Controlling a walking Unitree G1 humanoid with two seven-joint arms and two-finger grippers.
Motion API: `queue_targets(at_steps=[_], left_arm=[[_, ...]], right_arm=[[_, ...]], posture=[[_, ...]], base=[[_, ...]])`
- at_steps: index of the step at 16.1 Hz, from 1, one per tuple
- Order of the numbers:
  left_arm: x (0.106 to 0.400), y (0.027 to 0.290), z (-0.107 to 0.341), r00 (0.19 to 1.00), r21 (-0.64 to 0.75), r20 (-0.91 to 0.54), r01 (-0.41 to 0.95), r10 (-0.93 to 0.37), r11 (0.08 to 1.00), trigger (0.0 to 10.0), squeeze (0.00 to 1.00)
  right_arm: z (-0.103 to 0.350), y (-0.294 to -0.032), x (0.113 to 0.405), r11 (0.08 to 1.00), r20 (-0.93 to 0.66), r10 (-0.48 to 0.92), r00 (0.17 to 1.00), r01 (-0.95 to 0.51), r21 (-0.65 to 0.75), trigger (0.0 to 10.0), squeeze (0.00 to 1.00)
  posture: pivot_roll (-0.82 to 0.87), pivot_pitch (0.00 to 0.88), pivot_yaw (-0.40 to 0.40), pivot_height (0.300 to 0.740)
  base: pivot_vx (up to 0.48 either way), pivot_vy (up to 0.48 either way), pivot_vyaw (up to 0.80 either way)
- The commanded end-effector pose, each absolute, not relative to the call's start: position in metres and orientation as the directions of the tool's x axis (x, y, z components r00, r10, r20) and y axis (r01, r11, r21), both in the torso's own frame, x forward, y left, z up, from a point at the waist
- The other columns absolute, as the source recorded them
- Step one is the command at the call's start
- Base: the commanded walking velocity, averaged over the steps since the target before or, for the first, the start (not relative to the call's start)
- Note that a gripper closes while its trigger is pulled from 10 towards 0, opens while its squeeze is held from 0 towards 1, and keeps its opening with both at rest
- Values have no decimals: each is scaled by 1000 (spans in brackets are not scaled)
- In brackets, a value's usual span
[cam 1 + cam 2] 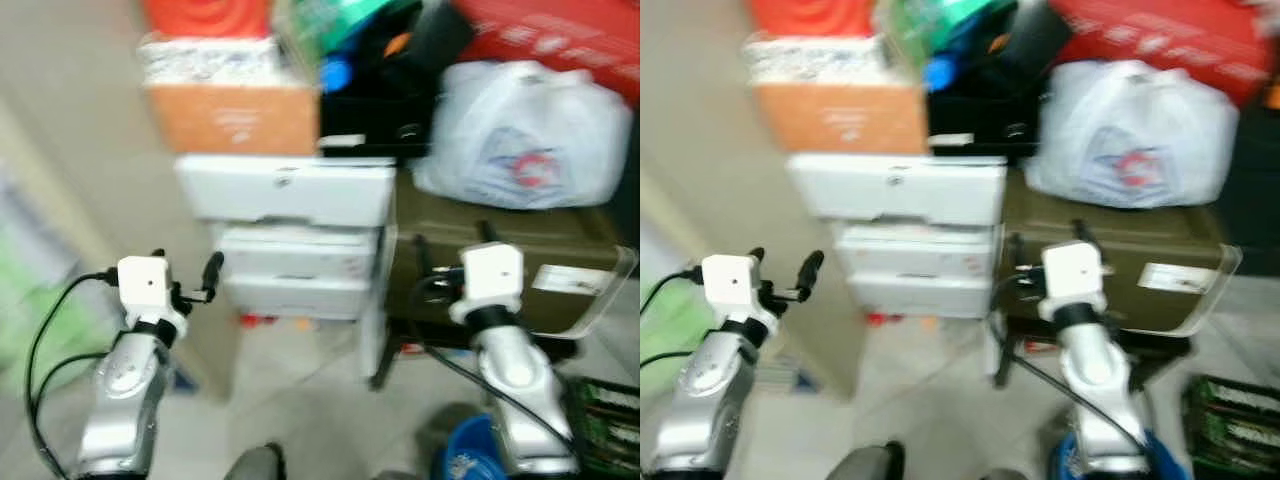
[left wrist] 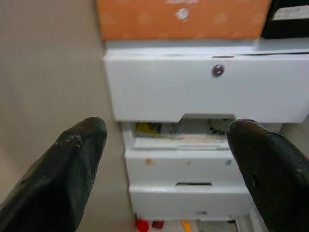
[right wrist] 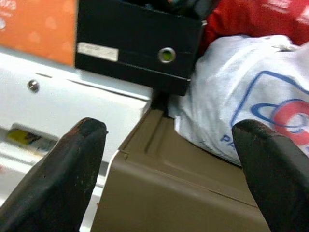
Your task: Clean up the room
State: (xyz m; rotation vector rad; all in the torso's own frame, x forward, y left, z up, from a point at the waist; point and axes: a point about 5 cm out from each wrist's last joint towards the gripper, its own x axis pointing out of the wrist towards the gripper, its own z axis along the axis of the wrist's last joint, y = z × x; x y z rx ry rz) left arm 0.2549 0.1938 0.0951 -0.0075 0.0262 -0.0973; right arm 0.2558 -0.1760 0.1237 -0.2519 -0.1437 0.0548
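Note:
A white drawer unit [image 1: 290, 200] stands straight ahead against the beige wall, with an orange box [image 1: 235, 115] and a black box [image 1: 375, 120] on top. My left gripper [image 2: 164, 130] is open and empty, held up in front of the unit's left side [image 1: 185, 268]. My right gripper [image 3: 169, 130] is open too, raised before an olive-brown crate [image 1: 470, 225]. On that crate lies a white plastic bag [image 1: 525, 135] with a red and blue print. The head views are blurred.
Small red and orange bits [image 1: 258, 320] lie on the floor under the drawers. A red package [image 1: 560, 35] is piled at the top right. A blue object [image 1: 465, 455] and a green crate [image 1: 605, 420] sit low on the right.

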Motion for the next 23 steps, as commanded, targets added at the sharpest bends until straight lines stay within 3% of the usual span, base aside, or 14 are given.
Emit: queue_targets(at_steps=[1,23], left_arm=[[253,196,96,996,14,-32,89,-88,996,10000,0],[254,194,98,999,14,-34,43,-43,999,10000,0]], right_arm=[[127,-175,254,968,144,74,987,-36,-250,10000,0],[125,-170,263,951,120,142,982,-102,-291,10000,0]], posture=[[-67,70,-13,740],[-60,76,-33,740]], base=[[0,0,800],[0,0,800]])
